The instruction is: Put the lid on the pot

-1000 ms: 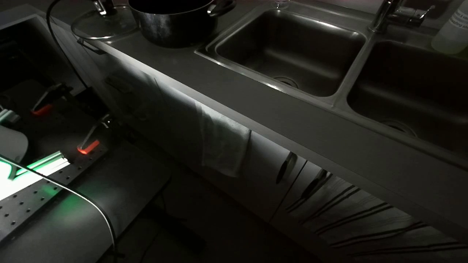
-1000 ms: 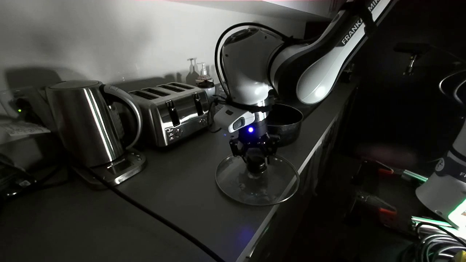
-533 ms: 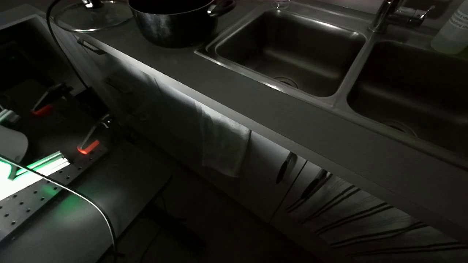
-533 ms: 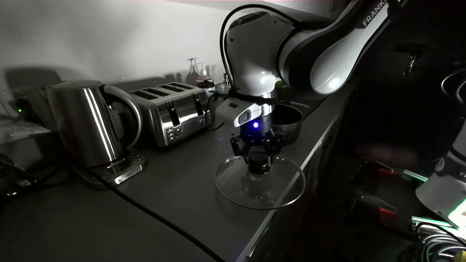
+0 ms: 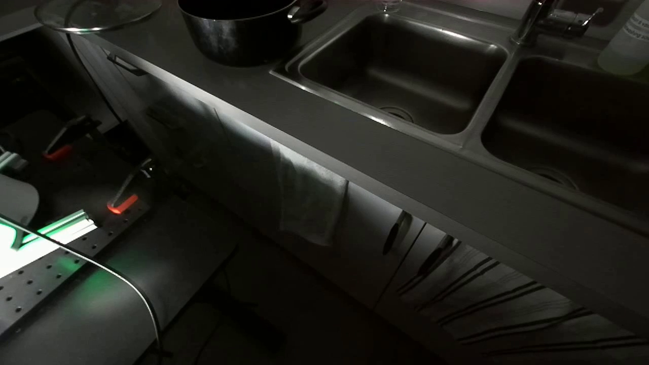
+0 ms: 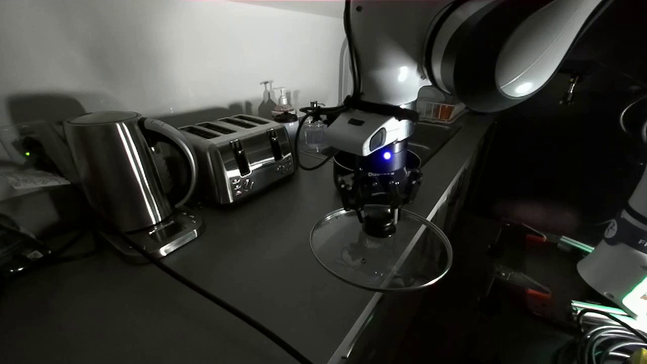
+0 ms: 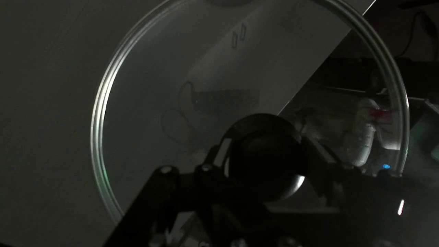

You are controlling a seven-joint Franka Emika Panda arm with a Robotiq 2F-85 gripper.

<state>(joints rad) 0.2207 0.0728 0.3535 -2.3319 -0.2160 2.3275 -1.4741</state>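
My gripper (image 6: 380, 218) is shut on the black knob of the glass lid (image 6: 349, 258) and holds it level above the counter, partly over its front edge. In the wrist view the lid's clear disc and metal rim (image 7: 99, 116) fill the middle, with the knob between the fingers (image 7: 265, 151). The dark metal pot (image 5: 243, 38) stands uncovered on the counter beside the sink. The lid (image 5: 101, 15) is left of the pot in that exterior view, apart from it; the gripper is out of that frame. The pot (image 6: 339, 169) is also partly hidden behind my gripper in an exterior view.
A steel kettle (image 6: 113, 172) and a toaster (image 6: 252, 162) stand along the wall, with soap bottles (image 6: 313, 132) behind. A black cable (image 6: 217, 301) crosses the counter (image 6: 242, 253). The steel sink basins (image 5: 405, 76) lie beyond the pot. Orange-tipped clamps (image 5: 123, 204) sit on the robot's stand.
The gripper has carried the lid up and away from the pot, farther out over the counter's front edge. The grip on the knob has stayed the same. The pot has not moved.
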